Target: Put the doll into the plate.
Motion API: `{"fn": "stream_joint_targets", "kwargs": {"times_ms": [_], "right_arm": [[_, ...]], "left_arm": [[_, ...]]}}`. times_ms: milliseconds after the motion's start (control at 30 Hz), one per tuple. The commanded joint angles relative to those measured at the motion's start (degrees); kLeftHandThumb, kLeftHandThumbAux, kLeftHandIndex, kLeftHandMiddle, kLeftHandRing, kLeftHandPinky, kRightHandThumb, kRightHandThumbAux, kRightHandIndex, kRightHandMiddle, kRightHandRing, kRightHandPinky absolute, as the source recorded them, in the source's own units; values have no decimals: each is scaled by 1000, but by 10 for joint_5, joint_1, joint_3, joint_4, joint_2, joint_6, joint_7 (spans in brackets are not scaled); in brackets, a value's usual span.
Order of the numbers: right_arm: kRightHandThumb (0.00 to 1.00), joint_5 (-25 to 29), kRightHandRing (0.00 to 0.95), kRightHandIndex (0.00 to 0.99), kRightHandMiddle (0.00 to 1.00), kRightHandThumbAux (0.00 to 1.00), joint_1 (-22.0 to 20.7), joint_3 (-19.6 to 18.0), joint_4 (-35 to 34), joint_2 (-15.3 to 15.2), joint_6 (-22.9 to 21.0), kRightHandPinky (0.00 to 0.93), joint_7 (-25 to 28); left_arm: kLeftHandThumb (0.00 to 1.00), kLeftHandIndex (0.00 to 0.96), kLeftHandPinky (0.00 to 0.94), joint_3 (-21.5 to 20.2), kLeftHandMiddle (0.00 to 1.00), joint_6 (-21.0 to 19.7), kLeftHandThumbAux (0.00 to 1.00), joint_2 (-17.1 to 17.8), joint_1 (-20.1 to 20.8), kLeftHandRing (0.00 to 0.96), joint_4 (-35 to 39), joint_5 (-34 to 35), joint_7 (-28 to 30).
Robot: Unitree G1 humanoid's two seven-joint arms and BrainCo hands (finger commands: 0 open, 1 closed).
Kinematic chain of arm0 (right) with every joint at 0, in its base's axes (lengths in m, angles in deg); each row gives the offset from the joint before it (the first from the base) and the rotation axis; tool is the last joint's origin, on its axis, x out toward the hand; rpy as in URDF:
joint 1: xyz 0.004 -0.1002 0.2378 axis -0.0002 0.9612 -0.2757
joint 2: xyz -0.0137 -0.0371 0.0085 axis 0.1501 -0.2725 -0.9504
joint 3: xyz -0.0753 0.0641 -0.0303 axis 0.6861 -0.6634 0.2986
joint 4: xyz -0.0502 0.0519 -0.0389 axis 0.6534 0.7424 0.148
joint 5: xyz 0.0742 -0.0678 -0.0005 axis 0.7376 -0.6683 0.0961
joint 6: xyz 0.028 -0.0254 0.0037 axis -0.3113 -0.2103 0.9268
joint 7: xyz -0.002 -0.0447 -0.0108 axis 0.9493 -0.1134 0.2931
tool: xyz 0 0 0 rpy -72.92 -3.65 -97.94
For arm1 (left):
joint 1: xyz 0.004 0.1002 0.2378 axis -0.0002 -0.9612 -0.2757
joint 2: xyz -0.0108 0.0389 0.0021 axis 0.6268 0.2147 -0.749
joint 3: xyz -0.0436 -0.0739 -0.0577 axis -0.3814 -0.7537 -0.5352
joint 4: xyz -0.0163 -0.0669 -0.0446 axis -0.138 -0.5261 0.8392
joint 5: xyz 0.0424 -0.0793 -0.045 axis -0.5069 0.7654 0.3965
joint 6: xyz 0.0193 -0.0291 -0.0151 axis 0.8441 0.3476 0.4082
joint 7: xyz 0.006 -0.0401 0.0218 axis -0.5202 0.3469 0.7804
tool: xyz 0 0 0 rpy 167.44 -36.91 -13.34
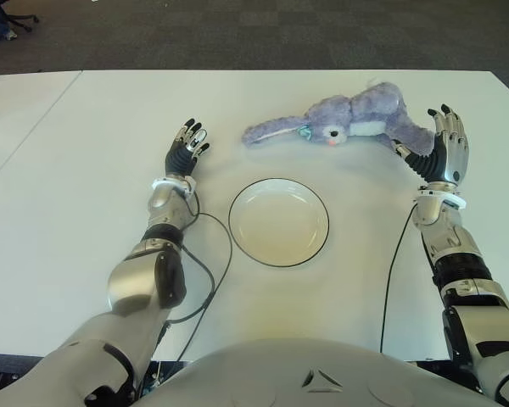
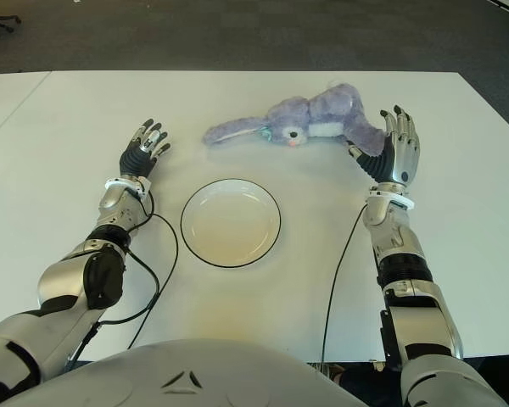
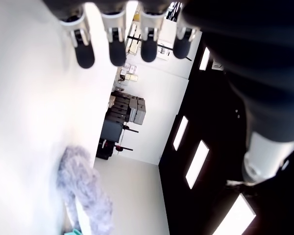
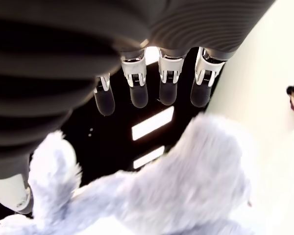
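**Doll lying on desk, both robot hands open, plate empty**

Left eye view: the doll (image 1: 348, 119), a purple plush rabbit, is lying on its side on the white desk (image 1: 85, 170) at about 1 o'clock from the plate (image 1: 278, 222), well apart from it. One long ear is stretching toward 9 o'clock. The right robot hand (image 1: 441, 144) is standing palm-in at the doll's 3 o'clock end, fingers extended upward, thumb side touching or nearly touching the fur; can't tell which. The left robot hand (image 1: 185, 153) is showing at 10 o'clock from the plate, fingers spread, holding nothing.

Right eye view: same layout. The plate is sitting between the two forearms, and a black cable (image 2: 157, 254) is looping on the desk at the plate's 9 o'clock side.

Left wrist view: four fingertips (image 3: 116, 54) are pointing straight out with nothing between them. The doll is showing farther off across the desk.

Right wrist view: fingers (image 4: 169, 88) are reaching straight, not curled. The doll's fur is filling the area below the palm, close in, but the fingers are not closing on it.
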Motion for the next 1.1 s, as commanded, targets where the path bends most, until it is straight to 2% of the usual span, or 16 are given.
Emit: {"fn": "stream_joint_targets", "kwargs": {"times_ms": [33,300,667,833,1100], "right_arm": [[277,-11,0,124,0,555,13,13,-3,-35,-16,0,23],[254,-30,0,105,0,561,-3,33,31,-76,-27,0,23],[320,-35,0,128,0,580,-13,49,60,-112,-21,0,21],[324,-31,0,127,0,587,-31,56,99,-135,-10,0,27],[332,-27,0,124,0,598,-55,69,152,-153,6,0,20]], "left_arm": [[0,35,131,0,83,-78,630,-32,-115,93,-80,-4,-30],[0,39,129,-2,83,-79,621,-34,-114,93,-80,-1,-29],[0,28,123,0,79,-78,627,-35,-114,88,-79,-3,-29],[0,25,124,4,77,-79,639,-36,-114,89,-80,-7,-31],[0,25,107,6,74,-75,663,-38,-115,87,-79,-9,-29]]}}
